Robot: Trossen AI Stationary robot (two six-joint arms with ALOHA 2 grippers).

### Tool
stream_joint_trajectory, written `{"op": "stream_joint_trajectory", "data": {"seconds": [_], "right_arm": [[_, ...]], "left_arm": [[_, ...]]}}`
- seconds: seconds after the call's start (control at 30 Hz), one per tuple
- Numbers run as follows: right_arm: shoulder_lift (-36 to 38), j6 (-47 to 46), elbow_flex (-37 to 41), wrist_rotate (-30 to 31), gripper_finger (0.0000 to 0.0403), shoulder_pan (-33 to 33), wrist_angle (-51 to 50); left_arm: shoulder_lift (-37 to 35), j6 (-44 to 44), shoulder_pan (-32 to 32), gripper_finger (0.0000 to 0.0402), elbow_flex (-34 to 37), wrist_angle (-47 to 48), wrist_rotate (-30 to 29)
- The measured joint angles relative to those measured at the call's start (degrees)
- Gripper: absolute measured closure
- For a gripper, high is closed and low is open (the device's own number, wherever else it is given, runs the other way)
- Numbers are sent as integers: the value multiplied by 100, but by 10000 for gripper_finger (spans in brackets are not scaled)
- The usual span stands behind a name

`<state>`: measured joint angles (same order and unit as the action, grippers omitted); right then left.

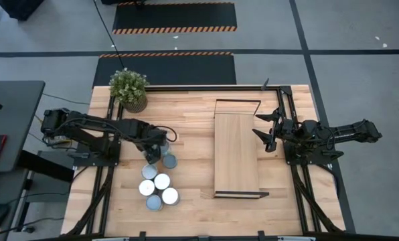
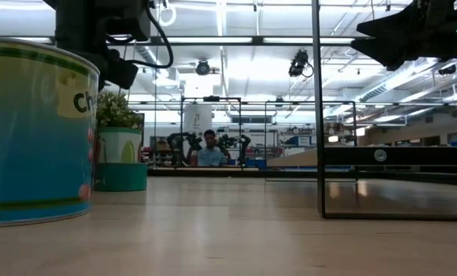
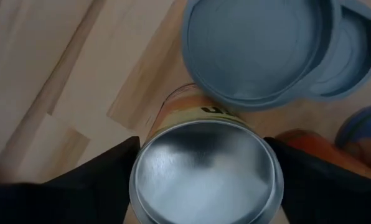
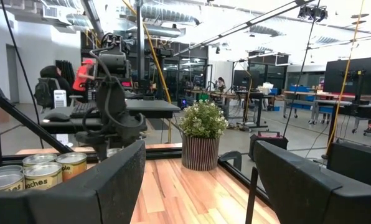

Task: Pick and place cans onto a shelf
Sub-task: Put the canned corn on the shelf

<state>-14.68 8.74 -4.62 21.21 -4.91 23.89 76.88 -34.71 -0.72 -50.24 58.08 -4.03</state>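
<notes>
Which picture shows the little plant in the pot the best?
The right wrist view: the plant stands whole and close at the table's edge, its leaves and striped pot clear. The high view shows it from above, small, at a table corner. The low view shows it partly behind a can. The left wrist view misses it.

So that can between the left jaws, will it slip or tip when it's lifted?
The can looks rigid metal with a smooth rounded side, so it could twist or slip in the left gripper if squeezed lightly. It stands upright on a flat end, so tipping seems unlikely, though it would probably roll if laid over.
</notes>
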Motion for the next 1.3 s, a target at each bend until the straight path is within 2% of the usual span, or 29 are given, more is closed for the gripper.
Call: {"op": "stream_joint_trajectory", "data": {"seconds": [0.17, 0.3, 0.4, 0.57, 0.63, 0.83, 1.0, 1.1, 1.2, 1.3], "right_arm": [[0, 1, 0, 0, 96, 0, 1], [0, 1, 0, 1, 96, 0, 1], [0, 0, 0, 2, 96, 1, 7], [0, 1, 0, 2, 96, 2, 34], [0, 1, 0, 2, 96, 0, 34], [-33, 1, -4, 17, 96, 7, 46], [-30, 1, -22, 148, 96, 7, -86], [-32, -35, -319, 394, 96, 7, -694], [-50, -310, -683, 470, 96, 9, -1760], [-134, -554, -943, 670, 96, 29, -2570]], "left_arm": [[-1, 388, 180, 85, -37, 186, 5], [0, 827, 457, 71, -420, 641, -26], [0, 1171, 743, 71, -892, 1132, -484], [82, 1868, 1214, 80, -1697, 1087, -1349], [261, 2137, 1351, 80, -2007, 940, -1432], [1446, 2877, 1422, 79, -3209, 495, -1166], [2663, 3329, 1420, 79, -4503, 526, -565], [3314, 3441, 1396, 79, -5295, 526, -280], [3913, 3455, 1392, 79, -6089, 510, -53], [4445, 3498, 1389, 79, -6822, 514, -13]]}}
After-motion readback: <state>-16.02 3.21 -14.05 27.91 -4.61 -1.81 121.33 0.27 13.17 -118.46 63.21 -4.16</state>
